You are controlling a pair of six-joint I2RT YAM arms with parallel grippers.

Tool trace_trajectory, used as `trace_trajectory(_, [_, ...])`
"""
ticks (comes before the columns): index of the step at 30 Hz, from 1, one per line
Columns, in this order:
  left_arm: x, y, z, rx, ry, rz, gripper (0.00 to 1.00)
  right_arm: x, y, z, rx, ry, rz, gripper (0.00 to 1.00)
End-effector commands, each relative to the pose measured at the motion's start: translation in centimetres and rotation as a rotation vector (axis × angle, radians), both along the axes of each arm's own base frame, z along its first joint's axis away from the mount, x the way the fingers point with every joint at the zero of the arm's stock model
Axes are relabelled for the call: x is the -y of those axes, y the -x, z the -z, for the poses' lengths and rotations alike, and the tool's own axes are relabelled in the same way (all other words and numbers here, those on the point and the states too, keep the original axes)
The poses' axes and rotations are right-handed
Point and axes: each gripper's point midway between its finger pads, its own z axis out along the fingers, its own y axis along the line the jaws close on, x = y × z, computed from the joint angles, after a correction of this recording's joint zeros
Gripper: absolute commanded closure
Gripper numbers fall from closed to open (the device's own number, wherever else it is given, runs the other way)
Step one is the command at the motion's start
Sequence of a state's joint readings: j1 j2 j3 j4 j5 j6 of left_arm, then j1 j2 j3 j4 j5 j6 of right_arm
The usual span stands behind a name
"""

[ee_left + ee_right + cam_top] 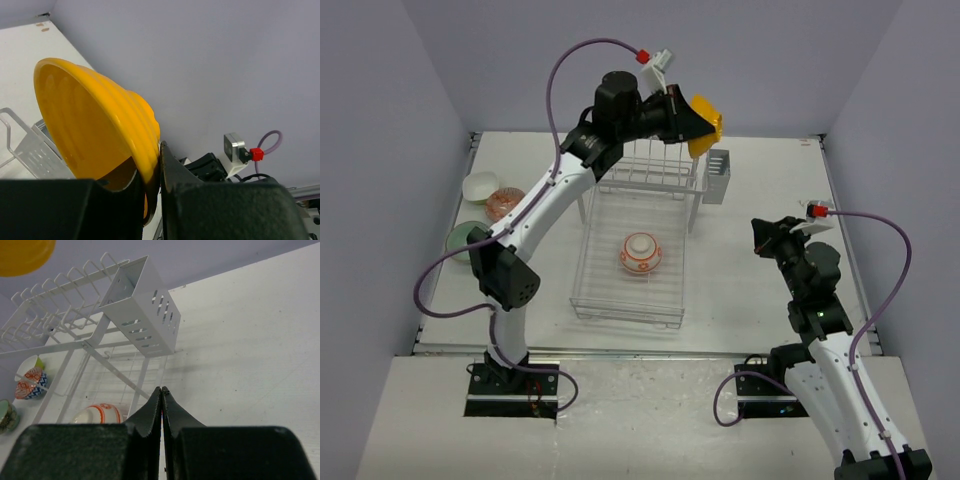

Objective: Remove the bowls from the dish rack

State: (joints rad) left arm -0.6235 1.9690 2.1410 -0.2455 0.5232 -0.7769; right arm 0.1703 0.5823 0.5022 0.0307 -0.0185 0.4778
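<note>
We see bright, even, diffuse light from above in all three views. Under the dish rack [620, 305] the desk [770, 190] carries only soft, pale shadows, and from overhead the rack's wires look crisp. Above the rack, the orange-yellow bowl [100, 125] shows gentle glare streaks along its ribs. The left end effector [152, 170] gripping it reads nearly black and slightly blurred, with little detail.

The left claw [689, 122] holds the orange-yellow bowl [708, 128] above the dish rack [650, 172]'s far end. A white patterned bowl [641, 253] lies upside down on the lower tray [608, 292].
</note>
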Motion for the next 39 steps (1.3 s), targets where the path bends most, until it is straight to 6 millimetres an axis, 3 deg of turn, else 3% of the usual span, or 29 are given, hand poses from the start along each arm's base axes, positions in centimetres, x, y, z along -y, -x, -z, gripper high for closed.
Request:
trace_trajectory(1, [-3.7, 2.2, -8.2, 0.169, 0.150, -0.005, 1.00, -0.4, -0.1, -1.6, 0.049, -0.008, -0.020, 1.00])
trace_trajectory(5, [-9.3, 2.1, -10.5, 0.284, 0.032, -0.176, 1.00, -0.6, 0.0, -1.4, 0.050, -0.012, -0.030, 1.00])
trace_trajectory(6, [-11.3, 1.0, -11.1, 0.313, -0.016, -0.308, 1.00, -0.6, 0.0, -1.4, 0.049, -0.015, -0.030, 1.00])
trace_trajectory(7, [-13.2, 0.7, -10.2, 0.332, -0.119, -0.377, 1.00, -0.7, 0.0, -1.3, 0.047, -0.017, -0.036, 1.00])
trace_trajectory(8, [-15.2, 1.2, -11.1, 0.360, -0.149, -0.441, 1.00, -0.8, 0.0, -1.3, 0.045, -0.018, -0.042, 1.00])
trace_trajectory(10, [-19.8, -0.1, -10.2, 0.363, -0.271, -0.623, 1.00, -1.0, 0.1, -1.5, 0.050, -0.022, -0.050, 1.00])
trace_trajectory(11, [-23.0, 0.1, -9.5, 0.331, -0.352, -0.749, 1.00, -1.1, 0.1, -1.4, 0.048, -0.025, -0.056, 1.00])
trace_trajectory(13, [-26.0, 0.3, -5.9, 0.256, -0.508, -0.850, 1.00, -1.3, 0.1, -1.3, 0.049, -0.031, -0.065, 1.00])
trace_trajectory(14, [-27.5, 0.7, -5.2, 0.232, -0.552, -0.906, 1.00, -1.4, 0.0, -1.2, 0.045, -0.032, -0.074, 1.00])
trace_trajectory(16, [-31.1, 0.9, -0.6, 0.118, -0.740, -1.043, 1.00, -1.6, 0.0, -1.3, 0.046, -0.035, -0.082, 1.00])
trace_trajectory(17, [-33.2, 1.1, 0.8, 0.084, -0.820, -1.135, 1.00, -1.7, 0.0, -1.2, 0.042, -0.037, -0.085, 1.00])
trace_trajectory(18, [-34.3, 1.4, 3.9, 0.019, -0.918, -1.153, 1.00, -1.7, 0.0, -1.2, 0.042, -0.038, -0.088, 1.00])
trace_trajectory(19, [-35.3, 1.6, 5.5, -0.015, -0.977, -1.184, 1.00, -1.8, 0.1, -1.3, 0.045, -0.039, -0.092, 1.00])
trace_trajectory(21, [-38.2, 2.4, 10.6, -0.105, -1.146, -1.244, 1.00, -1.9, 0.3, -1.6, 0.050, -0.041, -0.100, 1.00])
trace_trajectory(26, [-38.5, 3.0, 18.4, -0.222, -1.252, -1.191, 1.00, -2.2, 0.6, -1.9, 0.065, -0.049, -0.120, 1.00])
trace_trajectory(29, [-37.4, 2.9, 21.2, -0.250, -1.167, -1.173, 1.00, -2.5, 0.6, -1.7, 0.061, -0.055, -0.136, 1.00])
trace_trajectory(34, [-37.7, 3.7, 23.9, -0.305, -1.113, -1.201, 1.00, -2.9, 0.8, -1.6, 0.059, -0.064, -0.162, 1.00])
trace_trajectory(37, [-36.8, 3.3, 25.6, -0.349, -1.037, -1.136, 1.00, -3.0, 0.9, -1.7, 0.063, -0.066, -0.165, 1.00])
trace_trajectory(39, [-37.2, 3.0, 27.1, -0.380, -0.976, -1.117, 1.00, -3.0, 0.9, -1.7, 0.064, -0.067, -0.167, 1.00])
